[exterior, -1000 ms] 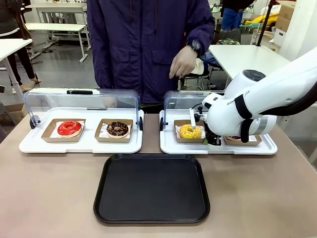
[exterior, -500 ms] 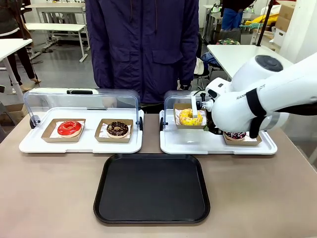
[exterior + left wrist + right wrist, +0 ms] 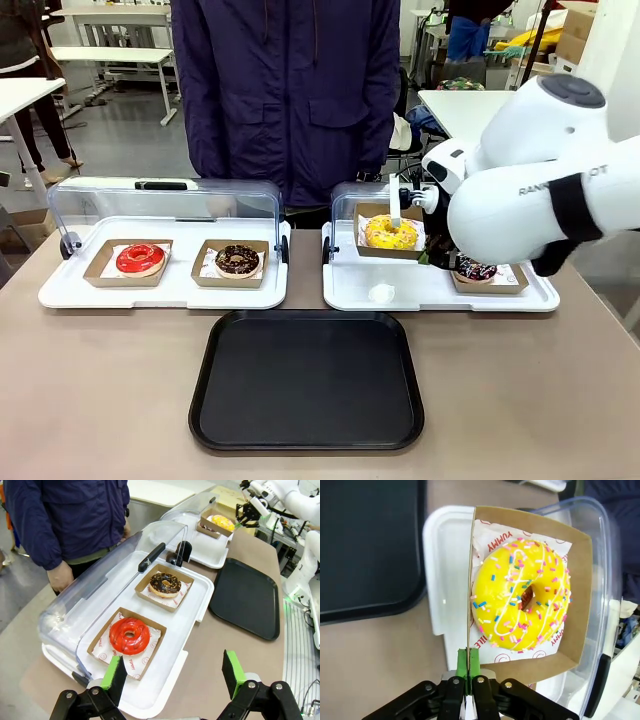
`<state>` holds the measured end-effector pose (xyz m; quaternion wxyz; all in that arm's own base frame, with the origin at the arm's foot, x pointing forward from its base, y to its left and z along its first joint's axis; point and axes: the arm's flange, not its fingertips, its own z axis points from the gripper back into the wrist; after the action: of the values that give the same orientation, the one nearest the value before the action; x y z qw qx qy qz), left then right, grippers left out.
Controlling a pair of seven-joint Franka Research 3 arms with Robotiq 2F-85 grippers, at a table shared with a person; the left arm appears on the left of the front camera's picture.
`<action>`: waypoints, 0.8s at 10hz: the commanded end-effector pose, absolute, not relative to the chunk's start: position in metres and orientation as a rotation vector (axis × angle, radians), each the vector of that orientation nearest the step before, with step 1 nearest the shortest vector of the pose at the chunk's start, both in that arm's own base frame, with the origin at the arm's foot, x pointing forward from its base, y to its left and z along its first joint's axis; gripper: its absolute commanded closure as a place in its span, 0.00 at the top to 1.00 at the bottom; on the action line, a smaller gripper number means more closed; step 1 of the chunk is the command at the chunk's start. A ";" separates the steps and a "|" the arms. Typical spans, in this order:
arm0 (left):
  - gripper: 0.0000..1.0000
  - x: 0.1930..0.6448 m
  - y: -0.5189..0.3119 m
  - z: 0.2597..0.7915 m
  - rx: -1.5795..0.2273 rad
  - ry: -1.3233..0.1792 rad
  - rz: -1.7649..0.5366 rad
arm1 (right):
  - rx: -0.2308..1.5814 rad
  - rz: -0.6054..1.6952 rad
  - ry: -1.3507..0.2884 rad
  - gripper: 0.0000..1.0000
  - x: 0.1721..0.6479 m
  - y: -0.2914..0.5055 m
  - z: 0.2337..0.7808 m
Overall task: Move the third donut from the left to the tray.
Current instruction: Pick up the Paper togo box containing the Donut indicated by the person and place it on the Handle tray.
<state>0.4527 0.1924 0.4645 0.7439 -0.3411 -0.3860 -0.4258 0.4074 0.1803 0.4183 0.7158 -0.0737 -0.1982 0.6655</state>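
I've got the right end effector (image 3: 468, 672) pinching the donut's (image 3: 391, 233) cardboard holder (image 3: 580, 605) wall — lifted level, so it rides flat toward the tray (image 3: 306, 381).

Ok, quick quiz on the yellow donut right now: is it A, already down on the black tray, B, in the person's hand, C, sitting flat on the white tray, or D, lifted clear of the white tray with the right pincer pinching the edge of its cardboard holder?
D: the right pincer is shut on the wall of the cardboard holder, and the yellow donut hangs above the white tray, not yet over the black tray.
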 end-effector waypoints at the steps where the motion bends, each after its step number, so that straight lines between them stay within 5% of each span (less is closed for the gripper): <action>1: 1.00 0.452 0.193 0.467 -0.752 -0.855 -0.944 | -0.171 1.451 -0.418 0.02 0.377 0.185 0.433; 8: 1.00 0.452 0.193 0.467 -0.752 -0.855 -0.944 | -0.085 1.515 -0.375 0.02 0.276 0.234 0.399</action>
<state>0.4528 0.1924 0.4646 0.7438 -0.3410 -0.3860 -0.4259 0.3142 0.2493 0.4313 0.7023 -0.0390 -0.1726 0.6896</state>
